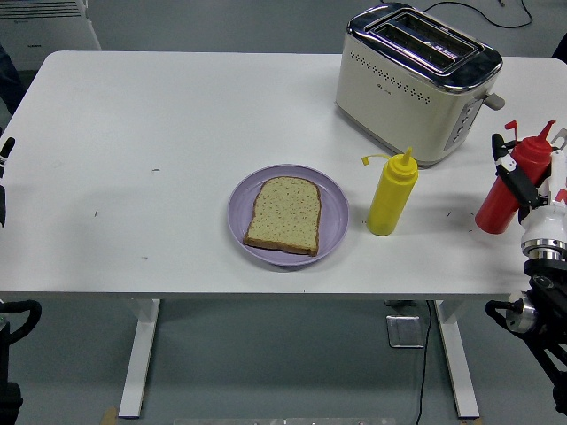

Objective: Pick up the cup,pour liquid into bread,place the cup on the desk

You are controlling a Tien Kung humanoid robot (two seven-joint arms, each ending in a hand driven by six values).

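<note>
The white bench fills most of what I can see, its near edge running across the lower part of the view. At its far right corner stands a cream toaster with a chrome top and two open slots, set at an angle.

Near the middle of the bench, toward the front edge, sits a lilac plate, and a single slice of bread lies flat on it, well inside the rim. Just to the right of the plate, apart from it, a yellow squeeze bottle stands upright in front of the toaster, its cap hanging off to the left on a thin strap.

At the right edge, the robot's right hand has its fingers wrapped around a red squeeze bottle, which leans with its nozzle tipped up and to the right; I cannot tell whether its base touches the bench. This red bottle is the only container in a hand; there is no cup as such.

Of the left hand, only a dark sliver shows at the left edge, so I cannot tell how it is set.
</note>
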